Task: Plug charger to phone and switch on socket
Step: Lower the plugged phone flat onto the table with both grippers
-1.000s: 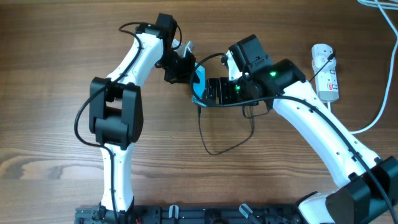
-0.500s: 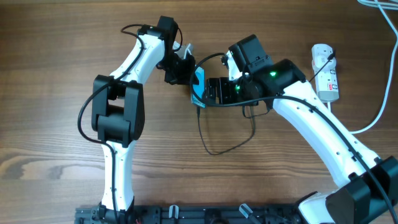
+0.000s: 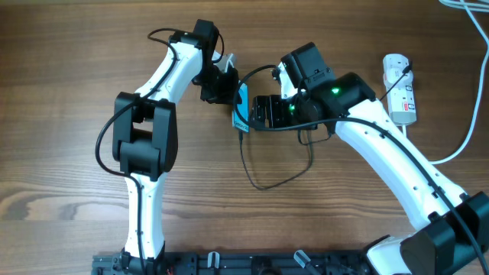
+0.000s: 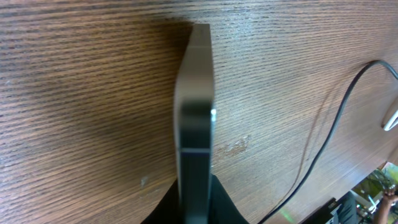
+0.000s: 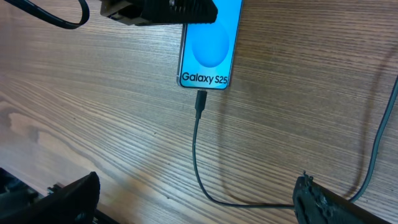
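The phone [image 5: 210, 46] sits toward the far edge of the bench [image 3: 69, 153], about midway between its left and right edges. From overhead it shows only as a narrow turquoise strip, so it is tilted rather than lying flat, and its lit screen faces the right arm. The left gripper [image 3: 228, 90] reaches in from the far side. Its jaws stand narrow, one on each face of the phone's thin body at the end away from the "Galaxy S25" lettering; whether they press on it cannot be told. The charger [image 5: 194, 155] has its connector tip [image 5: 201, 101] seated in the lettered end of the phone, and its thin black cable loops toward the near edge, then curves back under the right arm. The right gripper [image 3: 260, 114] hovers just beside the phone with its fingers [image 5: 73, 198] spread wide and nothing between them. The socket [image 3: 400, 92] lies well apart, near the far right corner of the bench; its switch is too small to read.
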Controlling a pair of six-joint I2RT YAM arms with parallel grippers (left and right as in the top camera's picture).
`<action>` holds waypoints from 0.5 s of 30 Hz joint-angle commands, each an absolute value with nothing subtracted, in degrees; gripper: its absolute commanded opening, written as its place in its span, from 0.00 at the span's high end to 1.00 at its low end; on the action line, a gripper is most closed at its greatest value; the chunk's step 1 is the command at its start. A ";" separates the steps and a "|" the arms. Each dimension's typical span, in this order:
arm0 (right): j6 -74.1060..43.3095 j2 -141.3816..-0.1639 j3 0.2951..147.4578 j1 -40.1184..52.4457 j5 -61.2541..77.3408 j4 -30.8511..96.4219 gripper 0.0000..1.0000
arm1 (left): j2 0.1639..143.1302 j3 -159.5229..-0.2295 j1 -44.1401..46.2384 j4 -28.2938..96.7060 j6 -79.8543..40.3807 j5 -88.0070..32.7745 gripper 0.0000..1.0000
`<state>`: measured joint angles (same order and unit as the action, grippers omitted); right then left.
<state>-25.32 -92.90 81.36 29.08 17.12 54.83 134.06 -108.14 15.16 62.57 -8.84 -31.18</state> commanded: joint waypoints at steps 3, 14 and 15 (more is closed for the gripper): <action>-25.67 -93.56 82.00 28.86 17.82 54.83 0.00 | 134.74 -107.77 15.18 62.61 -7.70 -29.85 0.86; -25.67 -93.56 82.00 28.86 17.85 55.11 0.00 | 134.76 -107.77 15.18 63.88 -7.75 -25.98 0.84; -25.65 -93.56 82.00 28.86 17.82 55.11 0.00 | 134.76 -107.77 15.18 64.03 -7.73 -25.47 0.84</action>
<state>-25.32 -92.90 81.36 29.08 17.12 54.96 134.06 -108.14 15.16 63.40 -8.84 -28.69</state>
